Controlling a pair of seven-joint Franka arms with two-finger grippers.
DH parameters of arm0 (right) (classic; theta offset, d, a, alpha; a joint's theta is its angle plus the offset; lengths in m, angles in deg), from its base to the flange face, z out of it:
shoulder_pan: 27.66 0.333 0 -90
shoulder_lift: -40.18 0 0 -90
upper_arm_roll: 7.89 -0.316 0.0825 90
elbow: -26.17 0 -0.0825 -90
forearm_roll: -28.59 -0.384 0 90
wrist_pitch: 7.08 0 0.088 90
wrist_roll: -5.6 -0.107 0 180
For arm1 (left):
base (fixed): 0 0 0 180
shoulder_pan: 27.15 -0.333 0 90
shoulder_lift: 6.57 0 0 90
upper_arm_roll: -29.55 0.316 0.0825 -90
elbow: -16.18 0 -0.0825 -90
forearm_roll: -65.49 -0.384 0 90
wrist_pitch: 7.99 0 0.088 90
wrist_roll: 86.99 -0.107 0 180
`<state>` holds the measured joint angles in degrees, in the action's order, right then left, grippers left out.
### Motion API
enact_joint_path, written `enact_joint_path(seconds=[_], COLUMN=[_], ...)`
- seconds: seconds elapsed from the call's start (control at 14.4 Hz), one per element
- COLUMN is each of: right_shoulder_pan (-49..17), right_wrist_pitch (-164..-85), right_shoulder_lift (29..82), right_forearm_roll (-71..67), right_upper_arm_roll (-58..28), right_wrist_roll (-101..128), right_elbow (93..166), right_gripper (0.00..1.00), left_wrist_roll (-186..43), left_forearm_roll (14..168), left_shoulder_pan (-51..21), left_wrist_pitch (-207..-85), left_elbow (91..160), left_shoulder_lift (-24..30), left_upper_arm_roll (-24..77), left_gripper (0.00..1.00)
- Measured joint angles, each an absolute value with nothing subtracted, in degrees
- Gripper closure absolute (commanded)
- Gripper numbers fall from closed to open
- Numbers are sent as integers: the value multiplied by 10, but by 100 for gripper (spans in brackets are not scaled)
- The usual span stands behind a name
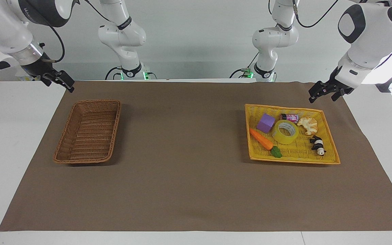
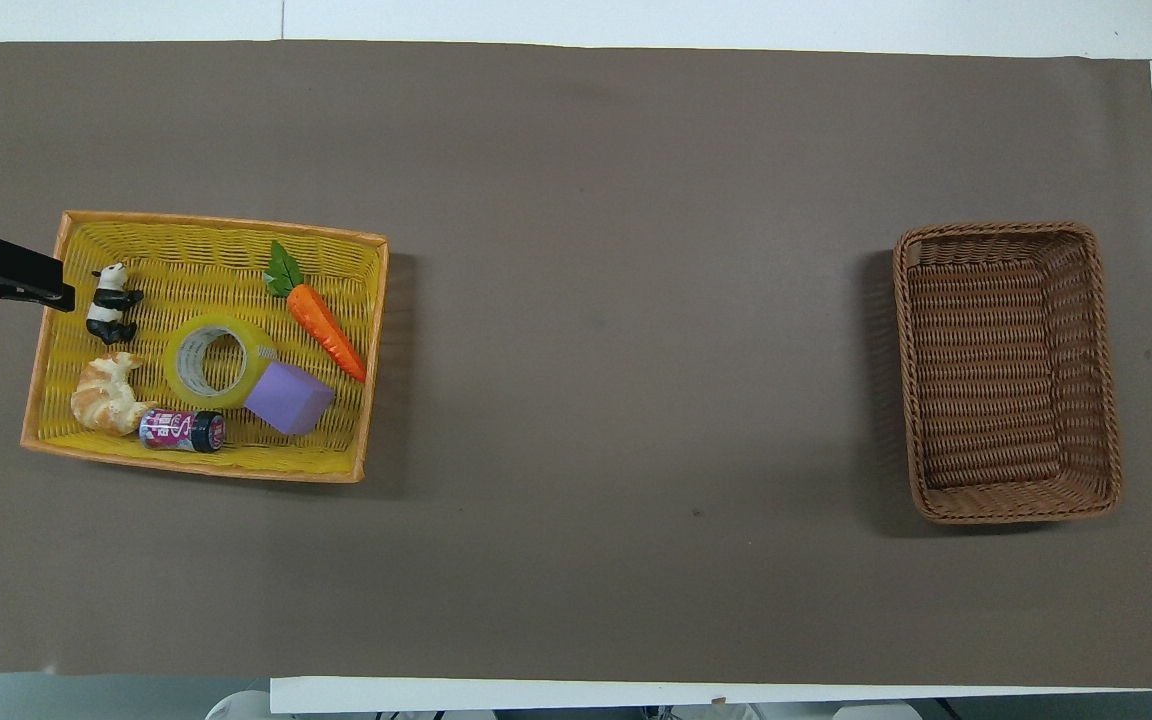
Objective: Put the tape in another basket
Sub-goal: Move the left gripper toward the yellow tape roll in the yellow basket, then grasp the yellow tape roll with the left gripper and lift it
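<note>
A yellow tray (image 1: 328, 136) on brown cloth (image 1: 189, 177) holds a carrot (image 1: 261, 139), purple block (image 1: 266, 123), can (image 1: 289, 117), croissant (image 1: 307, 125) and panda (image 1: 317, 144).

Bright, even overhead light, sharp focus, soft shadows beside the basket (image 1: 87, 131) and yellow tray (image 1: 328, 136).

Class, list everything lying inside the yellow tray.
In the tray: tape, carrot, purple block, panda, croissant, small can. The block's base hides part of the tray floor.
</note>
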<state>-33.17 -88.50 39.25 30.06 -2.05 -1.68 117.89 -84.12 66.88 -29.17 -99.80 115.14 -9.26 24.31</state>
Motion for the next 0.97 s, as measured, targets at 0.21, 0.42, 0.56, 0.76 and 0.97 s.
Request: enact_joint_path(seconds=[0.21,0.42,0.56,0.76,0.97], right_shoulder_pan=[-332,-332,-332,-332,-332], right_wrist_pitch=[-885,-885,-885,-885,-885], right_shoulder_lift=[393,393,393,393,393], right_forearm_roll=[301,301,301,301,301], right_upper_arm_roll=[-20,-20,-20,-20,-20], right_wrist_roll=[-17,-17,-17,-17,-17], right_elbow=[1179,1179,1179,1179,1179], right_gripper=[0,0,0,0,0], left_wrist_roll=[-841,-841,-841,-841,-842], left_forearm_roll=[669,669,669,669,669], left_shoulder_pan=[-292,-292,-292,-290,-289], left_wrist_pitch=[-998,-998,-998,-1065,-1176], left_elbow=[1151,1151,1152,1216,1341], left_shoulder_lift=[-93,-94,-95,-113,-134], left_upper_arm_roll=[243,243,243,241,238], left_gripper=[0,0,0,1,2])
